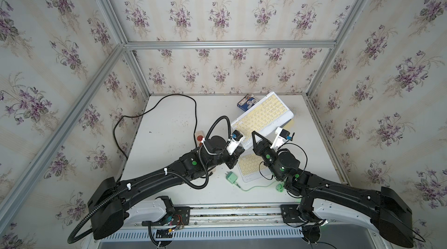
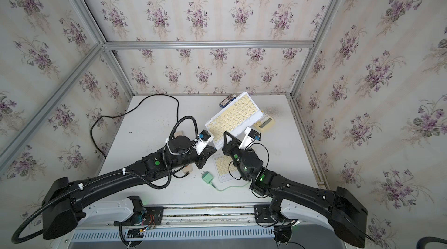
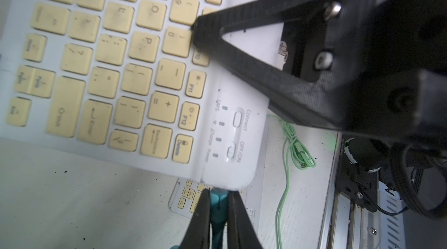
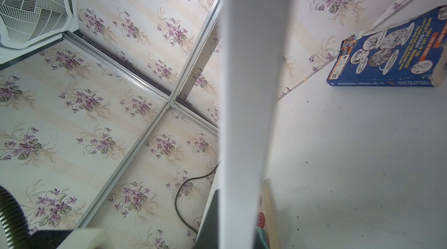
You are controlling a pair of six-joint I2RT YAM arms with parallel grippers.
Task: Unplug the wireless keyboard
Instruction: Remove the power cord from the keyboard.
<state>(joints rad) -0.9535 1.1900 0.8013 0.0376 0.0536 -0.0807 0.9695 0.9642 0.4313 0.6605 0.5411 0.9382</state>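
Nearest, a green charger (image 1: 231,177) and its loose green cable (image 1: 256,188) lie on the table (image 1: 169,124), beside a second keyboard (image 1: 250,164) lying flat. Just past them the left gripper (image 3: 219,191) pinches the teal plug (image 3: 218,200), which is seated in the corner port of the wireless keyboard (image 3: 121,66). The right gripper (image 3: 198,34) clamps that keyboard's function-key edge and holds it raised off the table. The keyboard looks light, stiff and smooth, so it may slip. The short plug body is the place to grip, pulling straight out. Farthest lies a book (image 1: 247,101). No container is in view.
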